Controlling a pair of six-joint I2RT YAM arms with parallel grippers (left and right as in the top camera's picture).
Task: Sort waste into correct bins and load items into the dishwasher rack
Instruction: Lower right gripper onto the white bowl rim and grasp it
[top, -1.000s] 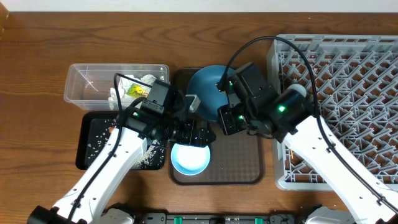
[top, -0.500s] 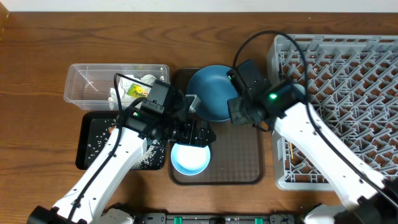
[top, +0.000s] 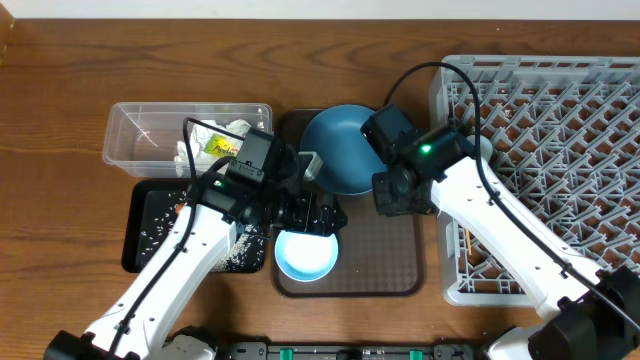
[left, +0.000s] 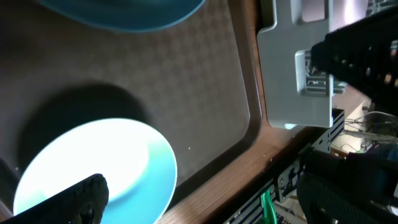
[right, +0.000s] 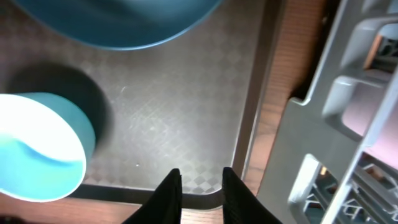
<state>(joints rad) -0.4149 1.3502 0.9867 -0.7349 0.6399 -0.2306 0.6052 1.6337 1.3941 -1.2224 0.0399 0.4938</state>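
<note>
My left gripper (left: 205, 190) is spread wide. One dark finger (left: 78, 198) sits over the rim of the white bowl (top: 307, 255), and the other is cut off at the frame's lower right. I can't tell whether either touches the bowl. From overhead both grippers are in view. The right gripper (right: 202, 194) is pinched to a narrow gap with nothing between the tips, and it hangs over the right edge of the brown tray (top: 392, 265). The blue plate (top: 335, 150) is at the tray's far end, partly hidden by the right arm. The clear tub (top: 140, 140) holds the paper wads (top: 238, 128) and the yellow-green wrapper (top: 217, 146), whose print is too small to read. Rice grains (top: 158, 232) speckle the black bin (top: 148, 205). A chopstick (top: 466, 246) shows through the lattice of the rack (top: 560, 120). A pinkish blur in the rack on the right wrist view is unclear. Since a second ago, the right wrist has shifted right off the plate's edge, while the left arm, bowl and plate are unchanged.
</note>
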